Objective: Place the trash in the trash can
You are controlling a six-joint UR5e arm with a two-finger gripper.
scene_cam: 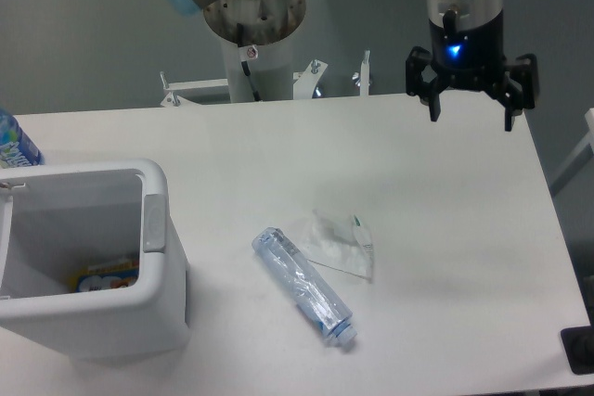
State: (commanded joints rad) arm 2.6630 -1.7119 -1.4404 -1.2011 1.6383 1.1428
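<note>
A crushed clear bluish plastic bottle (303, 287) lies flat on the white table, cap end toward the front right. A crumpled white translucent wrapper (336, 245) rests just behind and to the right of it, touching or nearly touching it. The white rectangular trash can (154, 220) stands at the front left, with a colourful packet visible inside at its bottom. My gripper (471, 120) hangs high over the table's far right side, well away from both pieces of trash, fingers spread open and holding nothing.
An upright bottle with a blue patterned label (16, 144) peeks in at the left edge behind the trash can. The arm's base column (253, 39) stands behind the table's far edge. A black object (580, 351) sits at the front right corner.
</note>
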